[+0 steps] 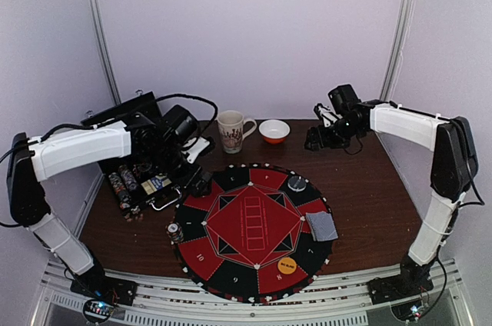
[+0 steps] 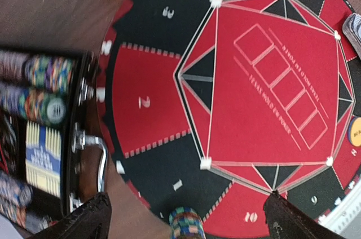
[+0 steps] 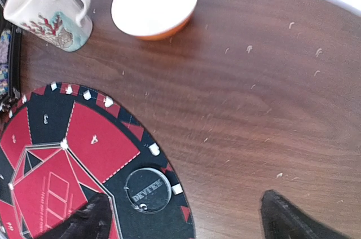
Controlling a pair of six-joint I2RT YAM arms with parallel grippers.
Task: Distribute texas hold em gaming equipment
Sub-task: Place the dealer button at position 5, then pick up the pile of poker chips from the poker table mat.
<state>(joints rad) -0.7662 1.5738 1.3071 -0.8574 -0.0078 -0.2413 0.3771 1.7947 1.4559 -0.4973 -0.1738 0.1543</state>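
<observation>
Both claws hang released, each above one poker piece on the round felt mat (image 2: 146, 103).

The left gripper (image 2: 189, 195) stands wide, gripping nothing. One stack of striped green, blue and orange poker chips (image 2: 186, 223) sits just under its gap at the mat's rim, and rows of chips (image 2: 39, 87) fill the black case (image 1: 123, 111) beside one finger. The right gripper (image 3: 185, 195) is spread too, with one dark lettered dealer disc (image 3: 148, 189) below, nearer one finger. Well away from both lie one grey-blue card stack (image 1: 321, 224) and one orange disc (image 1: 287, 266).
</observation>
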